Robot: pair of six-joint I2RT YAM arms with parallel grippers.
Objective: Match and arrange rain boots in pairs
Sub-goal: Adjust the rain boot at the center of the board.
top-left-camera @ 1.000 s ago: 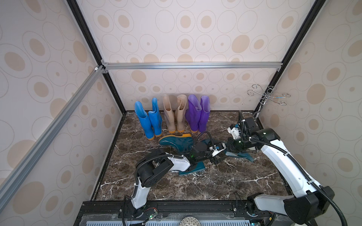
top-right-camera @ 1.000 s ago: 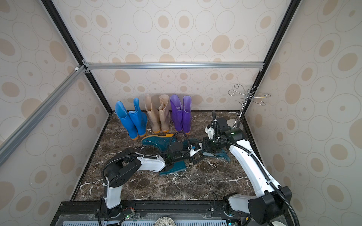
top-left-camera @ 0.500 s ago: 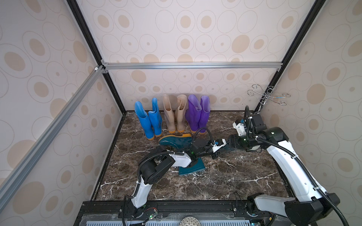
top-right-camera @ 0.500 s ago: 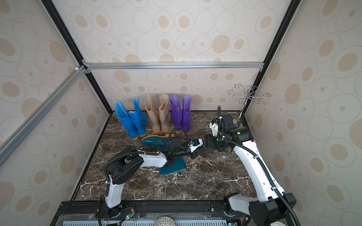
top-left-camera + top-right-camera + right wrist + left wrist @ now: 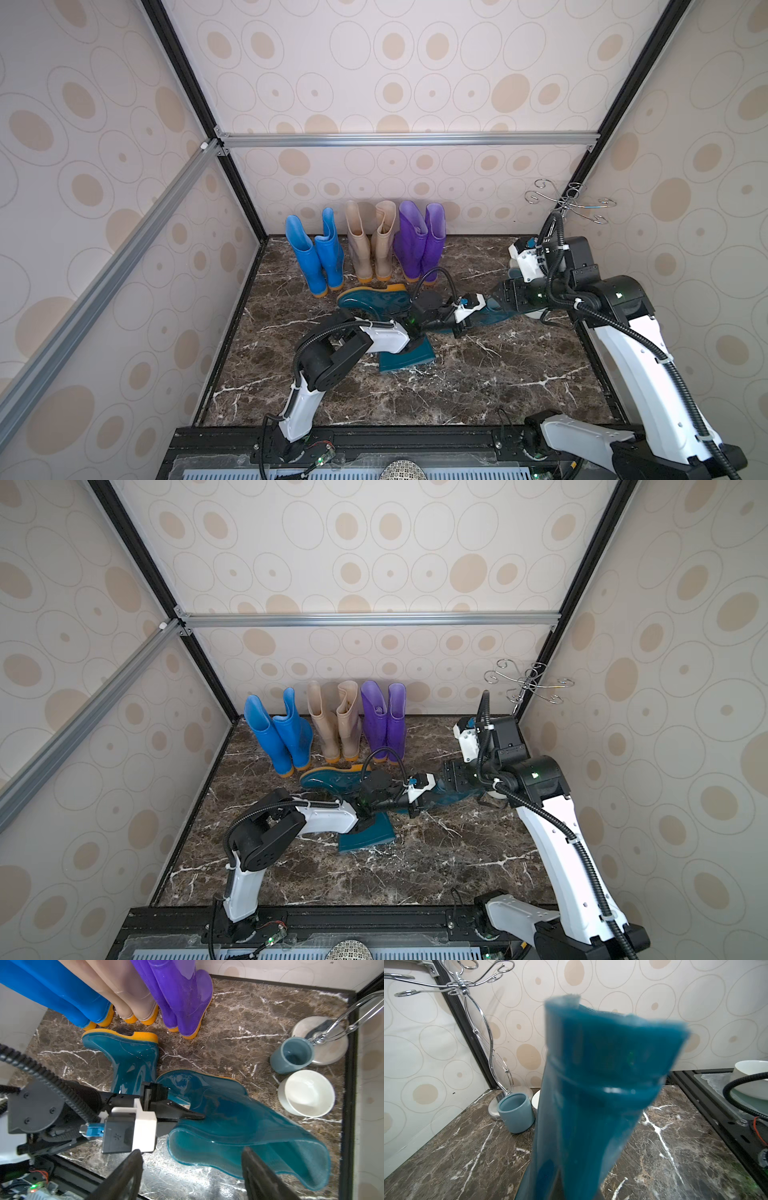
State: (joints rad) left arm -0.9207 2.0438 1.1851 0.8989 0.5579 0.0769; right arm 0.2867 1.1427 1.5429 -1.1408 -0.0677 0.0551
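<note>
Three pairs of rain boots stand upright along the back wall: blue (image 5: 316,253), beige (image 5: 370,245) and purple (image 5: 419,245). One dark teal boot (image 5: 374,300) lies on its side in front of them, its shaft running under my left arm. The second teal boot (image 5: 239,1122) lies on its side to the right. My left gripper (image 5: 187,1114) is shut on this boot's wall near the ankle, and its shaft (image 5: 591,1095) fills the left wrist view. My right gripper (image 5: 191,1169) hangs open just above the shaft's rim, its fingers (image 5: 128,1174) holding nothing.
A grey-blue cup (image 5: 293,1055) and a white bowl (image 5: 307,1095) sit at the back right. Beside them stands a chrome hook stand (image 5: 569,203), close to my right arm. Patterned walls enclose the marble floor (image 5: 478,386) on three sides.
My right gripper opened, let go of the teal boot and drew back to the right. My left gripper shut on that boot.
</note>
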